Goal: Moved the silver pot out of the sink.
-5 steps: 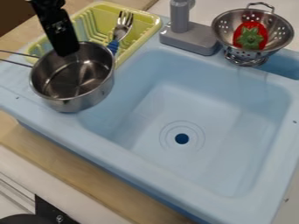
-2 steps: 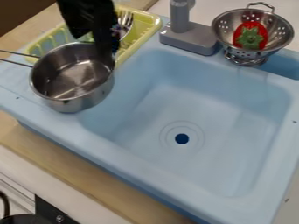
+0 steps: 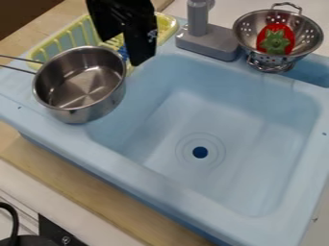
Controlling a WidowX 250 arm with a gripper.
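Tool (image 3: 120, 52) moved toward one faucet (image 3: 207, 38), off one silver pot (image 3: 80, 89). Fingers apart, white print on side. One colander (image 3: 246, 34), one strawberry (image 3: 276, 40), one rack (image 3: 170, 25).

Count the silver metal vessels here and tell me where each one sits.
2: the pot on the sink's left ledge, and the colander to the right of the grey faucet.

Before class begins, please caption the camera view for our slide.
Silver pot beside the blue basin, open claw nearby.
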